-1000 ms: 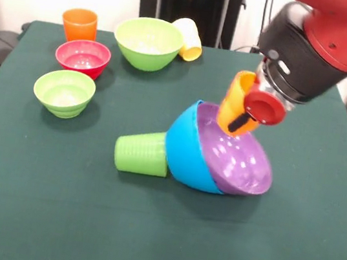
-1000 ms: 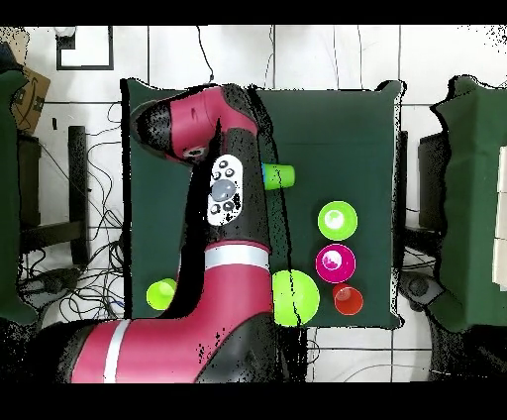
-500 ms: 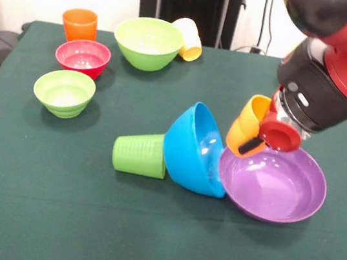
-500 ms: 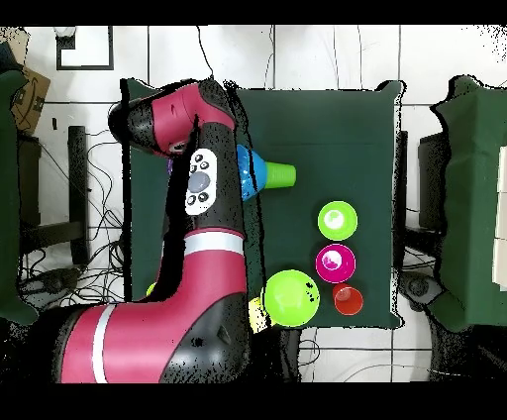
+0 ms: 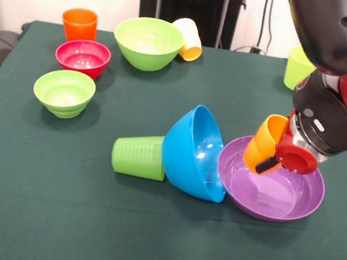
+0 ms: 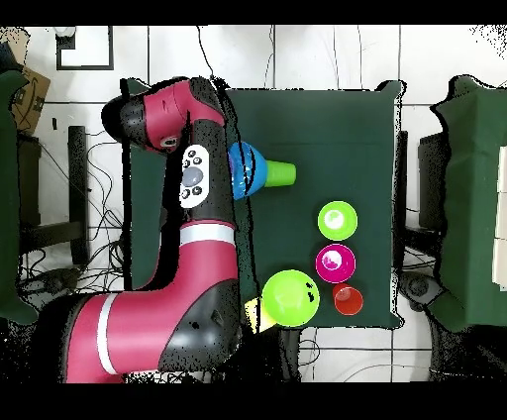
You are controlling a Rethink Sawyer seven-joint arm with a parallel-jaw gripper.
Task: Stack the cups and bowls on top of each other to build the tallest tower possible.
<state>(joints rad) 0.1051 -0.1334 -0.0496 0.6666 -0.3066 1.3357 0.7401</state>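
Observation:
My gripper (image 5: pixel 270 156) is shut on an orange-yellow cup (image 5: pixel 264 141), holding it tilted just above the inside of the wide purple bowl (image 5: pixel 294 199), which sits upright on the table. The large blue bowl (image 5: pixel 191 151) leans on its side against the purple bowl's left rim. A ribbed green cup (image 5: pixel 138 155) lies on its side against the blue bowl. In the overhead view the blue bowl (image 6: pixel 244 170) and green cup (image 6: pixel 281 174) show beside the arm, which hides the gripper.
At the far left stand an orange cup (image 5: pixel 79 24), a red bowl (image 5: pixel 82 56) and a small lime bowl (image 5: pixel 64 91). A large lime bowl (image 5: pixel 147 42) and a tipped pale yellow cup (image 5: pixel 188 39) are at the back. A yellow-green cup (image 5: pixel 298 66) stands behind the arm.
The purple bowl has come out of the blue bowl and settled flat to the right. My gripper moved right and down with the orange-yellow cup.

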